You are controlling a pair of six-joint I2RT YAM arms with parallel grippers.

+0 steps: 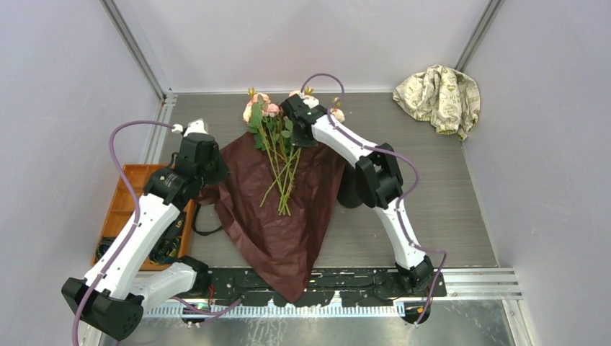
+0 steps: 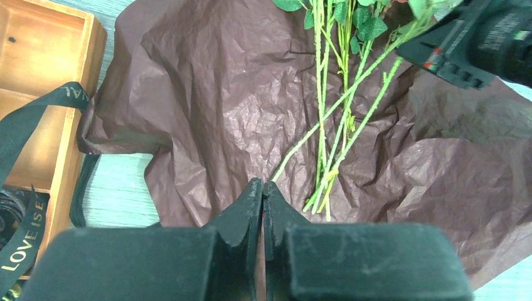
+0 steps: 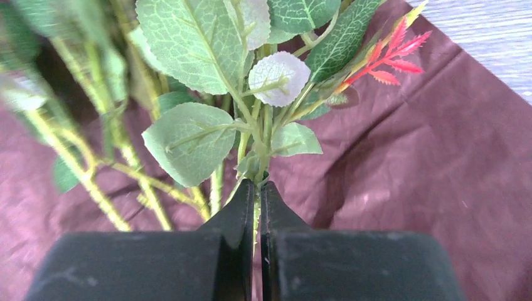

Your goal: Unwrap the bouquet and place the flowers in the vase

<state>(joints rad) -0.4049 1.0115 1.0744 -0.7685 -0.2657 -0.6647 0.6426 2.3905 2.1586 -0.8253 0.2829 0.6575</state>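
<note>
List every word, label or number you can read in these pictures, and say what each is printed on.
"LOVE IS E": gold letters on the black satin ribbon, cut off at the picture's edge.
"NAL": end of a word on another loop of that ribbon; the rest is hidden.
Beige crumpled patterned cloth: print too small to read.

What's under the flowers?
The flowers lie on crumpled dark red paper, which is spread open on the grey table. The paper covers the table beneath it, so nothing under the paper can be seen.

Right arm [image 1: 339, 137] over the flowers [image 1: 271, 109]
</note>
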